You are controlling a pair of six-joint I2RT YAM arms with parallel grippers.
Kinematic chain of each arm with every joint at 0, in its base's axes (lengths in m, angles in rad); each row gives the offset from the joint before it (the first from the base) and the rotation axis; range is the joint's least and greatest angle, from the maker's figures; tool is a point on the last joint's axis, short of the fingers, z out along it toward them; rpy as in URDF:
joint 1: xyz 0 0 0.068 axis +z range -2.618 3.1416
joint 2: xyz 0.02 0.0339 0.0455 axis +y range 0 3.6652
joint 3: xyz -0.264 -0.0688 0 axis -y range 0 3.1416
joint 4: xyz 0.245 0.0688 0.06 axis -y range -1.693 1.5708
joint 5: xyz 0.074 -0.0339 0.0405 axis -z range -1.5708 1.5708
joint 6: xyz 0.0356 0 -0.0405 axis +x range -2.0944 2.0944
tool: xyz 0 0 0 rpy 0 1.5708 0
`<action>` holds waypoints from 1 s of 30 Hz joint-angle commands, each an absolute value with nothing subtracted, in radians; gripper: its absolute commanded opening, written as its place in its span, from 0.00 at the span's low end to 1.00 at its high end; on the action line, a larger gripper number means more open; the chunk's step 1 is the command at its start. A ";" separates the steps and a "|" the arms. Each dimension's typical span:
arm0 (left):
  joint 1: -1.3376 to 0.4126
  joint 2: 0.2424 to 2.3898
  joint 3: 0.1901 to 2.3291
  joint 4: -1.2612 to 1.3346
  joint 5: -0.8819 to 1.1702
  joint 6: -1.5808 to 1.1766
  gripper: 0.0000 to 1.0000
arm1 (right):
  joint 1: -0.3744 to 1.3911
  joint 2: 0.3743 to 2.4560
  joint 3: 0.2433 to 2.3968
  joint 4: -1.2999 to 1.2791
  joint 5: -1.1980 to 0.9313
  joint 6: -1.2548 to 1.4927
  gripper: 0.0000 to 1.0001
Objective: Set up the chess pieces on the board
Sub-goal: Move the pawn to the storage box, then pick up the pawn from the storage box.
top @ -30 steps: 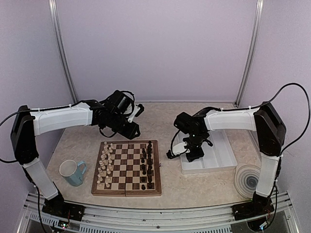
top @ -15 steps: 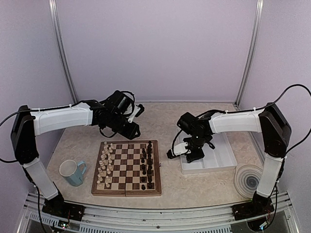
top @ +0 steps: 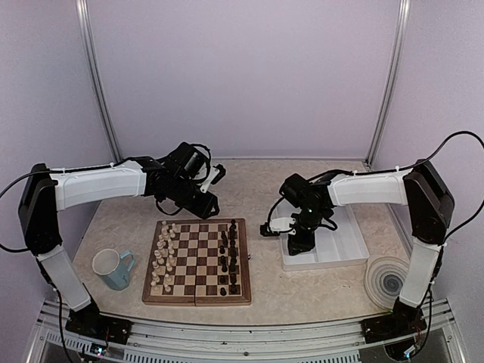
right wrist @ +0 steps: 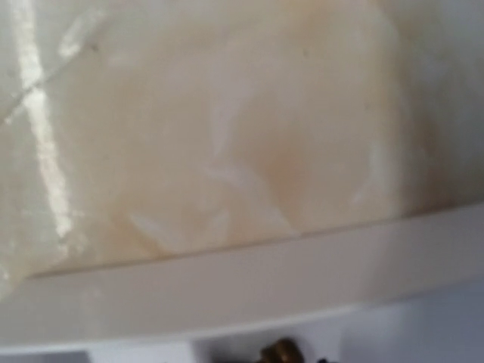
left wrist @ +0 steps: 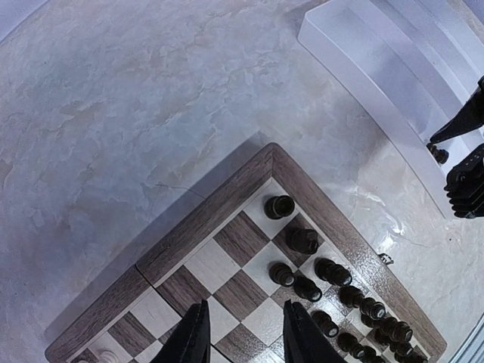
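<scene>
Chess pieces (top: 228, 261): dark ones stand along board (top: 198, 301) right columns. One stray piece (left wrist: 437, 153) lies in white tray (top: 340, 253). Right gripper (top: 297, 242) above it, fingers spread, empty. Left gripper (left wrist: 246, 304) spread, empty, over board corner. Best approach: centre fingers round stray piece, descend straight, close gently.

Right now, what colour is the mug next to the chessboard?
The mug is light blue, white inside. The top view shows it best.

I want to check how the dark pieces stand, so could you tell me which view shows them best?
The left wrist view: close above a corner of the board, the dark pieces stand large and distinct. The top external view shows them tiny, along the board's right side. The right wrist view shows mainly the bare table top.
</scene>
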State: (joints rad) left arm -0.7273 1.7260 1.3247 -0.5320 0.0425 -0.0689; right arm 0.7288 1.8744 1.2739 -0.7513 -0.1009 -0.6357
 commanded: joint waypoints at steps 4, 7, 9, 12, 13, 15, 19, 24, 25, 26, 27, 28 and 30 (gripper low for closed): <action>-0.732 1.743 1.327 -0.544 0.054 -0.064 0.35 | 0.710 1.872 1.237 -0.765 -0.068 -0.575 0.43; -0.732 1.747 1.327 -0.545 0.055 -0.065 0.35 | 0.710 1.885 1.236 -0.764 -0.070 -0.568 0.43; -0.732 1.750 1.326 -0.547 0.056 -0.064 0.35 | 0.707 1.899 1.237 -0.763 -0.070 -0.565 0.43; -0.732 1.753 1.328 -0.549 0.058 -0.063 0.34 | 0.698 1.918 1.241 -0.765 -0.068 -0.554 0.42; -0.732 1.754 1.328 -0.550 0.058 -0.063 0.34 | 0.693 1.924 1.242 -0.766 -0.066 -0.550 0.42; -0.732 1.756 1.328 -0.551 0.059 -0.063 0.35 | 0.680 1.931 1.246 -0.773 -0.066 -0.541 0.41; -0.731 1.759 1.331 -0.554 0.061 -0.063 0.35 | 0.657 1.936 1.252 -0.777 -0.073 -0.530 0.38; -0.730 1.764 1.333 -0.556 0.063 -0.061 0.34 | 0.641 1.948 1.270 -0.785 -0.107 -0.523 0.31; -0.730 1.765 1.333 -0.557 0.064 -0.061 0.34 | 0.641 1.951 1.275 -0.785 -0.116 -0.521 0.30; -0.730 1.765 1.333 -0.556 0.066 -0.061 0.34 | 0.641 1.953 1.280 -0.784 -0.127 -0.519 0.30; -0.730 1.767 1.334 -0.557 0.067 -0.061 0.34 | 0.641 1.957 1.285 -0.786 -0.139 -0.517 0.30; -0.730 1.768 1.334 -0.558 0.067 -0.061 0.34 | 0.640 1.961 1.291 -0.785 -0.150 -0.515 0.30; -0.730 1.770 1.336 -0.559 0.070 -0.062 0.34 | 0.639 1.971 1.306 -0.791 -0.183 -0.509 0.32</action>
